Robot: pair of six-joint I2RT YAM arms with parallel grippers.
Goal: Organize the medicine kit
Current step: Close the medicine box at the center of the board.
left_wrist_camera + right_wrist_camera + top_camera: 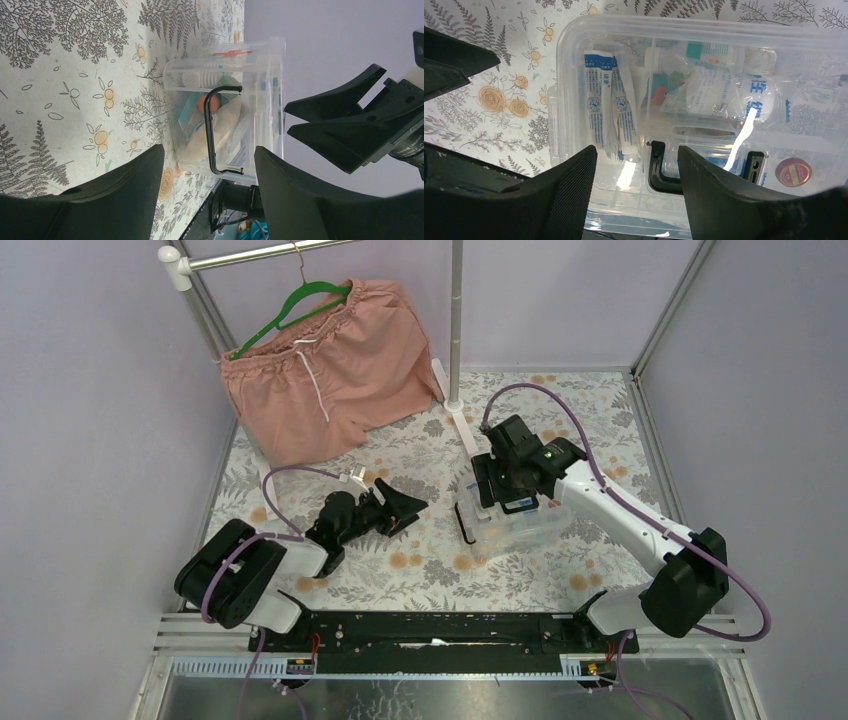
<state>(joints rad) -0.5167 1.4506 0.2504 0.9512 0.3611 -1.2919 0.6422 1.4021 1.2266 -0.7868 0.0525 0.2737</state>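
The medicine kit point(520, 525) is a see-through plastic box. It sits on the flowery desk point(420, 565), right of the middle and in front of the right arm. Its clear lid point(574, 60) is on. A thin black handle point(212, 131), bent like a U, is on the side that faces the left tool point(207, 165).

You can see many little things through the plastic. There are long white packs with blue writing point(608, 107). There is a white bottle with a green label point(696, 51) and a white roll in a clear bag point(724, 95). A round red cap point(793, 171) shows in one corner. They lie loosely, with gaps between them.

The right tool point(636, 155) hangs just above the lid. Its two black fingers are spread wide and nothing is between them. The left tool lies low over the desk, a little way left of the box, pointing at the handle. Its fingers are also wide apart and hold nothing.

Pink shorts point(330, 375) hang on a green hanger point(300, 300) at the back.
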